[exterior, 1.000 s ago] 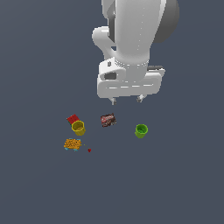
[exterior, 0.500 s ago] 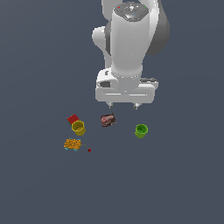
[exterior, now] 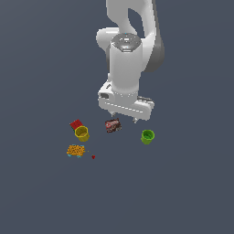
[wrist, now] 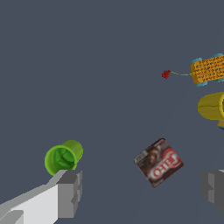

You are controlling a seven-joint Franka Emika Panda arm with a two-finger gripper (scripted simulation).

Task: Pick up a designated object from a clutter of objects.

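Observation:
The designated object is a small flat dark brown and red box [exterior: 113, 125] with whitish markings, lying among the clutter on the grey floor. In the wrist view the box [wrist: 158, 162] lies tilted between my two fingers, nearer one of them. My gripper [exterior: 123, 118] hangs open and empty just above and slightly behind the box, not touching it. In the wrist view the gripper [wrist: 142, 192] shows both grey fingertips [wrist: 70, 194] spread wide apart.
A yellow cup [exterior: 82, 133] [wrist: 212, 106] and a red flat square [exterior: 76, 124] lie on the exterior view's left of the box. A green cup [exterior: 147, 136] [wrist: 63, 157] lies on its right. An orange speckled toy [exterior: 75, 150] [wrist: 208, 69] and a tiny red bit [exterior: 93, 156] [wrist: 166, 74] lie in front.
The arm has come down toward the clutter and the hand now hangs close over the brown-red box. The objects have not moved.

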